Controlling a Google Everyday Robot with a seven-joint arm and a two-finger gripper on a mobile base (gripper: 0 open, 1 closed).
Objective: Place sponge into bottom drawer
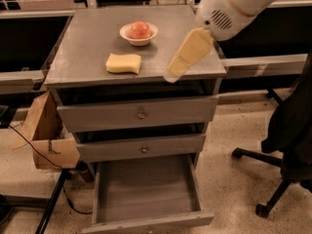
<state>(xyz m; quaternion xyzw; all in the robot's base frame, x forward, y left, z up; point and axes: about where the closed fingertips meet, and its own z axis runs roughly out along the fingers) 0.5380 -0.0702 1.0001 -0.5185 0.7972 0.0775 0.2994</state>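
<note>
The bottom drawer [146, 191], lower centre, stands pulled out, ready to receive. Right of centre the gripper [175, 69] hangs over the cabinet top [83, 48], likely poised to reach; open or closed, I cannot tell. The sponge [124, 63] lies to its left, untouched.

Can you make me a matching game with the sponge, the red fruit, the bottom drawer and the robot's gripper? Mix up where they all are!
Things:
1. sponge
2. fruit
3. bottom drawer
4. gripper

Places:
A. in the white bowl
B. pulled out, lowest down
C. lying flat on the cabinet top, in front of the bowl
D. above the top's right front edge

Pairs: 1-C, 2-A, 3-B, 4-D.
</note>
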